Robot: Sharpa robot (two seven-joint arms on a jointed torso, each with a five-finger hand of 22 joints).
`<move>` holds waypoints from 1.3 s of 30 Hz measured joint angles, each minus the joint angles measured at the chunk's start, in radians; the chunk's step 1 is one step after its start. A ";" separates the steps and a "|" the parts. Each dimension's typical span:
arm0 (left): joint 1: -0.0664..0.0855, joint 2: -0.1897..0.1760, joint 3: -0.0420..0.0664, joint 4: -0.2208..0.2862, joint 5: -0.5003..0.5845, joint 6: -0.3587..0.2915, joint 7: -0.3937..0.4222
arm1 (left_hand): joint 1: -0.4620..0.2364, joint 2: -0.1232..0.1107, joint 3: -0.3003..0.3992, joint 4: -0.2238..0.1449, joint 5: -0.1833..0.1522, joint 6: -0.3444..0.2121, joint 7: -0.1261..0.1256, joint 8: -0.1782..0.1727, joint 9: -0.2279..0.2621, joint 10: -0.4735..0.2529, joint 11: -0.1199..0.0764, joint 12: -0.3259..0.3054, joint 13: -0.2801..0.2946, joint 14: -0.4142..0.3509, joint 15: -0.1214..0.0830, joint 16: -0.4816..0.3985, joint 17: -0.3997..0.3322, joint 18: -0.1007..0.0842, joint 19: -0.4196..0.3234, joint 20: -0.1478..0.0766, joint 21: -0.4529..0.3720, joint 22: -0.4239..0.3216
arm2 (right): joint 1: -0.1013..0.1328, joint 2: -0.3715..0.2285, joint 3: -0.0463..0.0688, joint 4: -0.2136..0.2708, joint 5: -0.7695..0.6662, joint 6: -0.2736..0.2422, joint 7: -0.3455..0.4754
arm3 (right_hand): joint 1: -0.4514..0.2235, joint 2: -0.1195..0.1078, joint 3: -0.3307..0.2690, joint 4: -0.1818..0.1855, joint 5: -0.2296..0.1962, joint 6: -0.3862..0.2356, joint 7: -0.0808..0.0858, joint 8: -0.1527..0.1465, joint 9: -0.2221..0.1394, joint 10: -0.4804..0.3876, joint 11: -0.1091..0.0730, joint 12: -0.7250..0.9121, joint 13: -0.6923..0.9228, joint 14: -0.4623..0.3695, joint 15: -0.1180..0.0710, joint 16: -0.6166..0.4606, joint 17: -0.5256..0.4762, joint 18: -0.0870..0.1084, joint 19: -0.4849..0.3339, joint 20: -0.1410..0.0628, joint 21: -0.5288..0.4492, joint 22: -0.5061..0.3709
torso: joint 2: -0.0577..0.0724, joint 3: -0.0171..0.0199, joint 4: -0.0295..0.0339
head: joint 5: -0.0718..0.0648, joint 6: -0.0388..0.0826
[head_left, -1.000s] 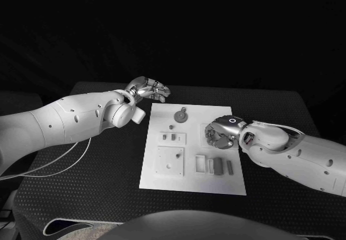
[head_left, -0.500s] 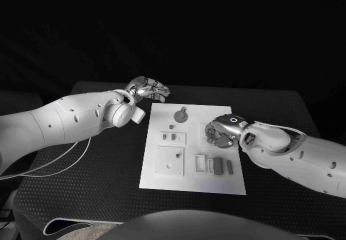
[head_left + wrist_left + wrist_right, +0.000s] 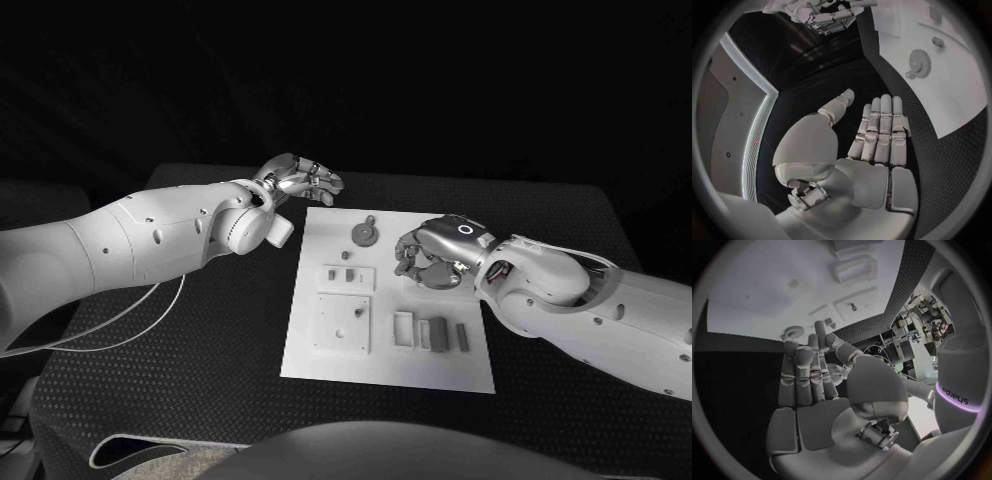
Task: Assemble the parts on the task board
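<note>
The white task board point(image 3: 325, 355) lies mid-table with grey parts on it: a round geared piece point(image 3: 364, 232) at its far end, two small pegs point(image 3: 343, 272), a square plate point(image 3: 343, 322) and several slim blocks point(image 3: 434, 333) at the near right. My right hand point(image 3: 430, 258) hovers over the board's right middle; in the right wrist view its fingers point(image 3: 807, 372) are curled in and most likely hold a small part, with the round piece point(image 3: 792, 332) beyond them. My left hand point(image 3: 300, 180) stays off the board's far left corner, its fingers point(image 3: 879, 132) straight and holding nothing.
The black table point(image 3: 188, 350) has free room to the left and right of the board. A thin white cable point(image 3: 108, 330) loops over the table under my left arm. In the left wrist view, the board point(image 3: 954, 90) lies beside my left hand.
My right hand has shifted over the board toward its far left, closer to the round piece. My left hand has stayed put.
</note>
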 measured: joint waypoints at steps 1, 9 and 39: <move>0.000 0.000 0.000 0.000 0.000 0.000 0.000 | 0.000 0.000 0.000 0.000 0.000 0.000 0.000 0.000 0.000 0.000 0.000 0.000 0.000 0.000 0.000 0.000 0.000 0.000 0.000 0.000 0.000 0.000 | -0.001 0.010 0.000 0.001 0.003 -0.001 0.001 | 0.000 0.000 0.000 0.000 0.000 0.000 0.000 0.000 0.000 0.000 0.000 0.000 0.000 0.000 0.000 0.000 0.000 0.000 0.000 0.000 0.000 0.000 | 0.000 0.0000 0.0002 | 0.002 0.000; 0.000 0.002 0.000 0.000 0.000 0.000 0.000 | 0.000 0.000 0.000 0.000 0.000 0.000 0.000 0.000 -0.001 0.000 0.000 0.000 0.000 0.000 0.000 -0.004 0.001 0.000 0.000 0.000 0.000 0.000 | -0.017 0.105 -0.026 0.010 0.018 0.000 0.009 | 0.000 0.000 0.002 -0.003 0.000 0.002 -0.002 0.003 0.000 0.000 0.000 0.000 0.000 0.003 -0.003 0.000 0.000 0.000 0.000 0.000 0.000 0.000 | 0.001 -0.0001 -0.0004 | 0.014 -0.001; 0.000 0.011 0.000 -0.002 0.002 0.000 0.000 | 0.000 0.000 0.000 0.000 0.000 0.000 0.000 0.004 -0.001 0.000 0.000 0.000 0.000 0.000 0.000 -0.004 0.004 0.000 0.000 0.000 0.000 -0.002 | -0.078 0.220 -0.094 -0.074 -0.013 0.048 0.014 | -0.001 -0.002 0.001 -0.004 0.002 0.003 -0.003 0.001 0.000 0.000 0.000 0.000 0.002 0.003 -0.002 0.000 0.001 -0.007 0.004 -0.004 0.000 0.000 | 0.001 0.0005 0.0007 | 0.039 -0.017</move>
